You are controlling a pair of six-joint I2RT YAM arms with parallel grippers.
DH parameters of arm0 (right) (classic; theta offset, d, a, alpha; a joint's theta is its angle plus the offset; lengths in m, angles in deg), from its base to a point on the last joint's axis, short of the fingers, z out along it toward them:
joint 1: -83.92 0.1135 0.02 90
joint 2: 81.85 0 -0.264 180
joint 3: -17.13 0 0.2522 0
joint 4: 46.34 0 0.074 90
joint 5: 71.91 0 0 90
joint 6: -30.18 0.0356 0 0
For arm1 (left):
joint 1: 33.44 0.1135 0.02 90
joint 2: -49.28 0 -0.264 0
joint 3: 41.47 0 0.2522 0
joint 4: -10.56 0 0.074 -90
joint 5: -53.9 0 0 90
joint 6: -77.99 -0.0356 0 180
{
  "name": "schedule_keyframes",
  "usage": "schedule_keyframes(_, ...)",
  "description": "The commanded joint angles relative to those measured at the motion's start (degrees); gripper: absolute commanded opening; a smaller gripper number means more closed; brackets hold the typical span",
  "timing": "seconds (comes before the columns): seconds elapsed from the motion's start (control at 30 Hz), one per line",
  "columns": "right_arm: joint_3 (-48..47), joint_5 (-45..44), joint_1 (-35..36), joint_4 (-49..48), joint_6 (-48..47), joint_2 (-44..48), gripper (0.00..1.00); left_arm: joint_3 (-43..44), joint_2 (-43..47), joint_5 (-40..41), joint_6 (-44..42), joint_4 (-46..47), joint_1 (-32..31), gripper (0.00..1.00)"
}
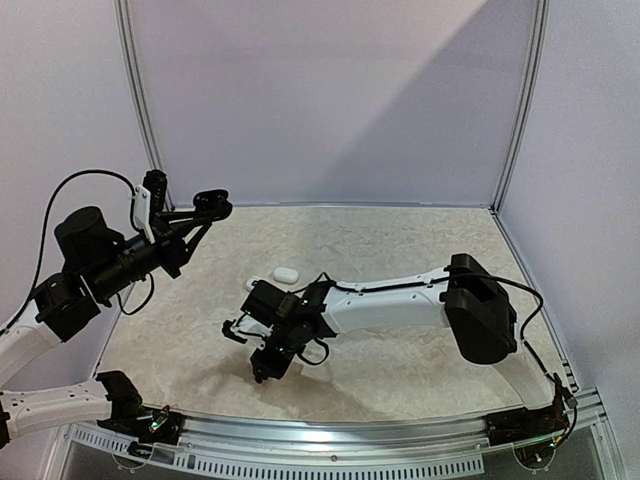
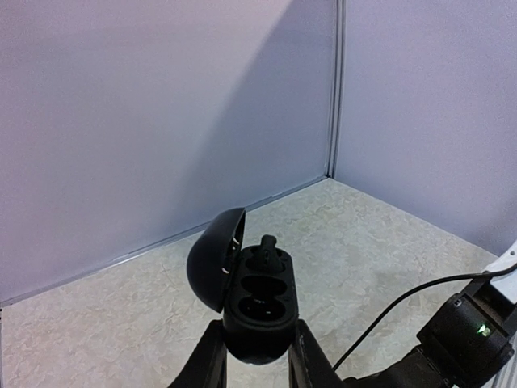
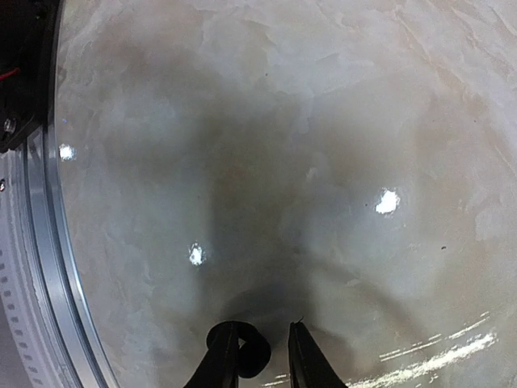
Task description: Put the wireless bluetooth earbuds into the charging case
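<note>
Left gripper [image 2: 258, 352] clamps the open black charging case [image 2: 260, 301]. By right gripper [image 3: 263, 333], jaws slightly apart, a black earbud [image 3: 252, 356] sits at nine o'clock, not gripped. The earbud is probably light and slick; pinch its sides.

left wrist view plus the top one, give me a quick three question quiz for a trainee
1. True or false: the black charging case gripped by the left pincer has its lid closed.
2. Where is the white case? A) lying on the table; B) in the left pincer; C) inside the black charging case.
3. In the left wrist view, which end of the open case has something sticking up out of it, the near end or the far end?

Key: 1 false, the lid stands open to one side. 2 A. 3 the far end, where a black earbud pokes up.
</note>
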Motion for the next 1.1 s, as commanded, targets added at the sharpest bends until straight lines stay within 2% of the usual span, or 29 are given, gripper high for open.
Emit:
schedule_keyframes(0.0, 3.11, 0.4, 0.61, 2.03, -1.15, 4.14, 0.21, -0.8, -0.16, -0.23, -0.48, -0.64, -0.83, 0.0)
schedule_keyframes(0.57, 5.11, 0.66, 1.11, 0.8, -1.48, 3.81, 0.21, -1.11, -0.24, -0.23, -0.58, -0.72, -0.92, 0.0)
schedule_keyframes(0.87, 5.06, 0.2, 1.29, 0.85, -1.01, 2.7, 0.15, -1.28, -0.24, -1.65, -0.58, -0.55, -0.92, 0.0)
schedule_keyframes(0.93, 4.93, -0.86, 1.29, 1.57, -0.83, 2.77, 0.16, -1.29, -0.26, -1.56, -0.56, -0.53, -0.92, 0.0)
schedule_keyframes(1.0, 4.74, -1.58, 1.27, 1.98, -0.83, 2.72, 0.23, -1.42, -0.33, -1.71, -0.43, -0.32, -0.92, 0.0)
schedule_keyframes(1.07, 3.79, -1.38, 1.26, 2.26, -1.21, 2.28, 0.23, -1.51, -0.38, -1.78, -0.37, -0.11, -0.92, 0.0)
